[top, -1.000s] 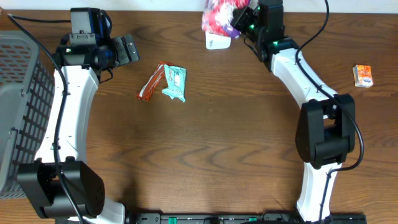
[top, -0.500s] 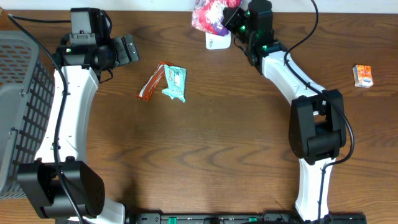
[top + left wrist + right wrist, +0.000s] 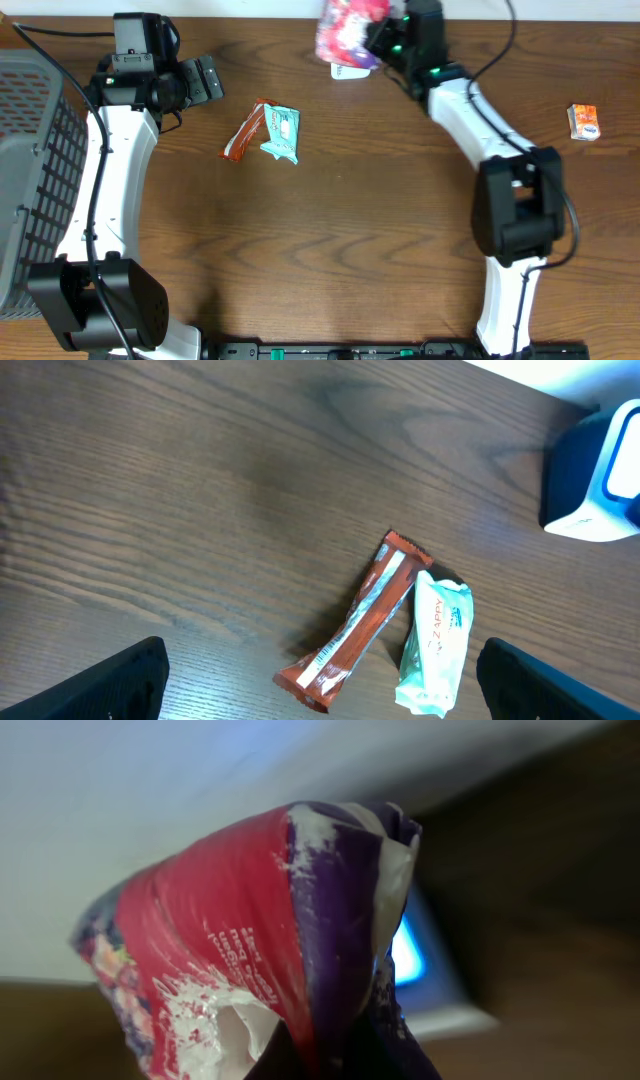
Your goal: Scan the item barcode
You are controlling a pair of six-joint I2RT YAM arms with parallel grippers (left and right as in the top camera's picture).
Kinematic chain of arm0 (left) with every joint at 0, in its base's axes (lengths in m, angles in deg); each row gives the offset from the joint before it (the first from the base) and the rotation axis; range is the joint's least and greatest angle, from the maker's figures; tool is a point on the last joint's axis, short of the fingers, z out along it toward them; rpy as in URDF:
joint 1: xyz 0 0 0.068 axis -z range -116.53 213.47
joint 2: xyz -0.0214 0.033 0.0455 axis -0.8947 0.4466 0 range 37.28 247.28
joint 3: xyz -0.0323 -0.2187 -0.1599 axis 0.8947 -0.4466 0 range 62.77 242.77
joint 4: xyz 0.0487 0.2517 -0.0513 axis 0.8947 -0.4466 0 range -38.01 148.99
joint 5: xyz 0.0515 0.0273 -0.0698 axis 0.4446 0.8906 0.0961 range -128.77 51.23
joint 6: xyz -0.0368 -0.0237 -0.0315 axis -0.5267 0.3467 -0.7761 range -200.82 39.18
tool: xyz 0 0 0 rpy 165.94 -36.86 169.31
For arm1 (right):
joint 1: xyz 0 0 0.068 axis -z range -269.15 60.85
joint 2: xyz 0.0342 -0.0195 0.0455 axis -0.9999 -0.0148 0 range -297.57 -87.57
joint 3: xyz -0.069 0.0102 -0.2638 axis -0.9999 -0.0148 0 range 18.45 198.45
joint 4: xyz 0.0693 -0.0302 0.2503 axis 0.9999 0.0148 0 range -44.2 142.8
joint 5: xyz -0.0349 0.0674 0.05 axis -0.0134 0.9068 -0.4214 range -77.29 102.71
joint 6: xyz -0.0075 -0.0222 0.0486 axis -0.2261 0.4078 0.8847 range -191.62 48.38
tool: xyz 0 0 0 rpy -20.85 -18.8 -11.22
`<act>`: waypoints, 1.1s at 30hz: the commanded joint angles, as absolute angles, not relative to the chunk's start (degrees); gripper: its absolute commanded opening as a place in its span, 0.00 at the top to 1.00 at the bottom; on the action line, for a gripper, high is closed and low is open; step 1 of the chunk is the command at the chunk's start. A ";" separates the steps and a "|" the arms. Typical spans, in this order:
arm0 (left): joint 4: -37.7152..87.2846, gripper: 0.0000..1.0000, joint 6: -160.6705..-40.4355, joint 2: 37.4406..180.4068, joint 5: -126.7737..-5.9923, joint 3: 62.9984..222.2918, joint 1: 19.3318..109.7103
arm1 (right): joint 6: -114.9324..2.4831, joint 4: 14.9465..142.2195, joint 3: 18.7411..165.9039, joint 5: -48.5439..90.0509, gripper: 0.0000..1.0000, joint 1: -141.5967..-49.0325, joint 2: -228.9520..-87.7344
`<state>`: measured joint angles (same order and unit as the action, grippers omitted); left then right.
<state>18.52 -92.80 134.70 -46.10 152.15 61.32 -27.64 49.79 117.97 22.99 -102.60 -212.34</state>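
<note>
Right gripper (image 3: 378, 38): jaws together, clamped on a pinch of film at the edge of the snack bag (image 3: 348, 22). The bag is off the table (image 3: 350, 230), in the air at 12 o'clock, hanging just above the scanner (image 3: 350, 68).

Wrist view: the snack bag (image 3: 250, 950) fills the frame, and the scanner's blue-lit window (image 3: 408, 955) peeks out behind it at 3 o'clock. I read the edge grip as deliberate, since it keeps my fingers off the printed faces and leaves them free to present. I can't see the barcode from any view, so I can't tell which side faces the window.

Step in hand, as I judge it: presenting the item, with no sign yet of a confirmed read. The film is crumpled, so the code may be creased or turned away. It likely needs a slow wrist roll over the window.

Left gripper (image 3: 210, 78): jaws wide apart, empty, parked at 10 o'clock. It looks down on the orange bar (image 3: 355, 625) and the teal pack (image 3: 435, 645), which lie against each other. It's probably staged there for the next pick and out of my right arm's way.

The basket (image 3: 30, 170) is at 9 o'clock. The orange box (image 3: 585, 121) is at 2 o'clock, well apart from everything else.
</note>
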 commanded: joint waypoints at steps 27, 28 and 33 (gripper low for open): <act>18.48 0.02 -92.50 135.23 -45.60 152.02 61.23 | -55.18 85.09 120.70 8.33 0.91 -67.61 -212.78; 18.48 0.02 -92.50 135.23 -45.62 152.02 61.23 | -55.18 85.09 120.70 8.63 0.85 -67.09 -212.78; 18.48 0.02 -92.50 135.23 -45.62 152.02 61.23 | -56.38 90.81 124.46 8.52 0.41 -64.35 -210.92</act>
